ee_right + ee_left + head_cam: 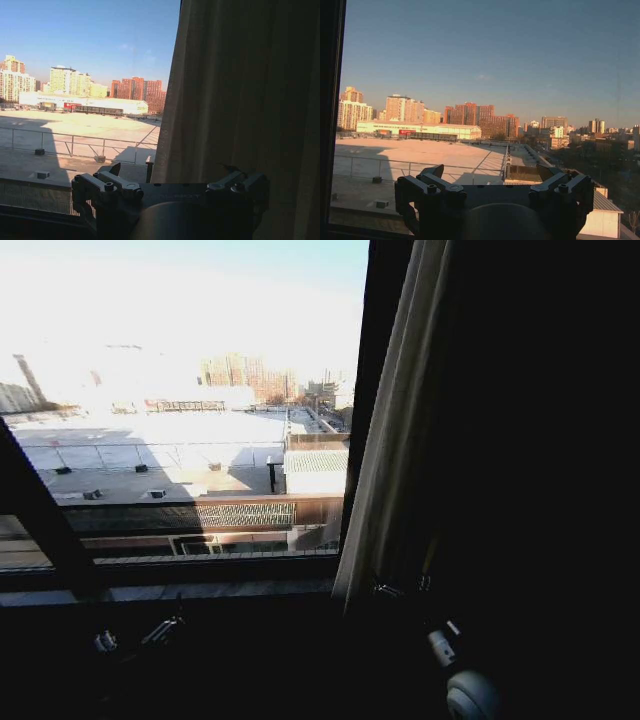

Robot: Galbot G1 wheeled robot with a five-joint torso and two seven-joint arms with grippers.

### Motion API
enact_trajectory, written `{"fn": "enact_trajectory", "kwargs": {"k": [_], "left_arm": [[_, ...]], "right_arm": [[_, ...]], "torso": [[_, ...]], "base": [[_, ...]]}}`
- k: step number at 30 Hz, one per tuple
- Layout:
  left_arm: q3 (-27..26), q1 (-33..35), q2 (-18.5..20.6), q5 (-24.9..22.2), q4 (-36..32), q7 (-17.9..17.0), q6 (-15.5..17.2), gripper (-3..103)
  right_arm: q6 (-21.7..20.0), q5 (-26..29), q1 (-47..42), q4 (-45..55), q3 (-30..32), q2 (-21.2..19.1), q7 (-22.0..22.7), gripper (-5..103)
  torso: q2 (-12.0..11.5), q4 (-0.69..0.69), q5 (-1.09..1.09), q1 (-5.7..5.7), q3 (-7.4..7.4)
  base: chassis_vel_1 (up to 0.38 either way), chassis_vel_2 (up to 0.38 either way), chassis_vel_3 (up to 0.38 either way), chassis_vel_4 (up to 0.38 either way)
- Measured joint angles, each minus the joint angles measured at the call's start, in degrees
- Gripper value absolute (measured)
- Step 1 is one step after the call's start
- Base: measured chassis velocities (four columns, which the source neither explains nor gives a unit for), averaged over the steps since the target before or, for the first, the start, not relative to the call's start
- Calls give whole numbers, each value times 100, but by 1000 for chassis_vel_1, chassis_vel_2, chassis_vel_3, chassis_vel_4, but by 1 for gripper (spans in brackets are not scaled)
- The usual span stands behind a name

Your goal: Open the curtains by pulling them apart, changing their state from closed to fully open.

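I can make out my right gripper [400,588] against the dark curtain [395,440]; the curtain's top runs out of frame.

A dark horizontal window sill [170,590] is seen along the foot of the glazed window, bounded above by the black lower frame bar [200,565]. Its surface is lit palely toward the left and is lost in shadow below. At its right end the sill is met by the hem of the pale pleated curtain panel [385,470]. What else lies on it cannot be told.
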Motion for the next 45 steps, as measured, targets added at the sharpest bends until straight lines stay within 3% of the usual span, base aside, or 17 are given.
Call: {"fn": "enact_trajectory", "kwargs": {"k": [10,18,22,33,42,45], "left_arm": [[17,8,-37,21,0,-1,0,100],[51,172,7,24,0,-1,1,100],[57,262,86,68,0,-2,-1,100],[35,512,79,268,0,0,-144,100],[16,546,67,314,0,1,-195,100],[35,543,68,318,0,1,-195,100]], "right_arm": [[0,19,91,-127,-33,1,141,100],[-209,716,814,-901,37,-43,378,100],[-210,781,1239,-1469,4,-24,389,100],[-177,652,2930,-2967,-407,161,546,100],[0,284,3477,-3649,-530,272,600,103],[17,283,3508,-3677,-553,277,594,96]], "torso": [[1,-1,0,-1,-1],[-3,0,0,4,1],[2,-1,-1,-3,-2],[-1,0,0,3,1],[0,-1,-2,1,0],[0,-1,-1,2,0]], "base": [[-84,110,71,-112],[-65,60,63,-43],[0,0,0,0],[0,0,0,0],[0,0,0,0],[0,0,0,0]]}}
